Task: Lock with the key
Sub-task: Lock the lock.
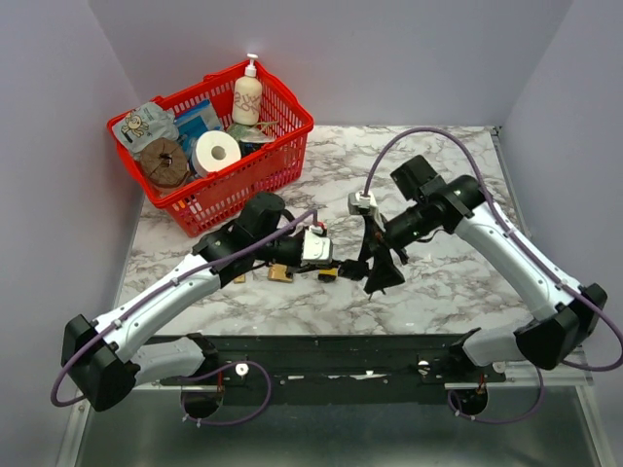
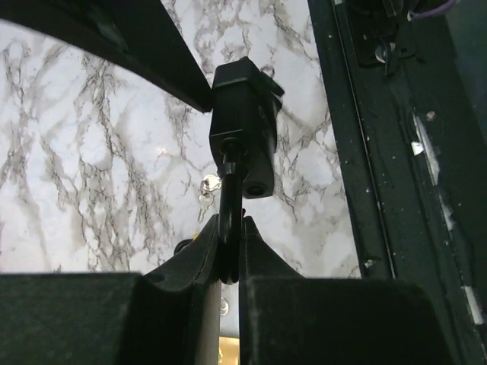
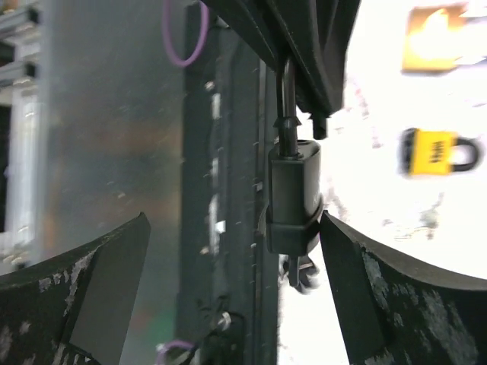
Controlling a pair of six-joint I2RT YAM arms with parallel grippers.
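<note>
Marble table [image 1: 438,292] holds a red basket [image 1: 248,180], yellow padlock [image 3: 434,152], brass padlock [image 1: 281,274].

Ahead on my left, a red basket [image 1: 255,177] is sitting on the marble worktop [image 1: 443,297], holding a pump bottle [image 1: 247,98] and paper roll [image 1: 216,151].

one black padlock [image 2: 242,137], one yellow padlock [image 3: 434,150], one red basket [image 1: 253,180], one pump bottle [image 1: 247,97], one paper roll [image 1: 216,151].

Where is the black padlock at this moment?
The black padlock is at the centre of the left wrist view, its shackle pinched by the left end effector, with the open right end effector straddling it.
</note>
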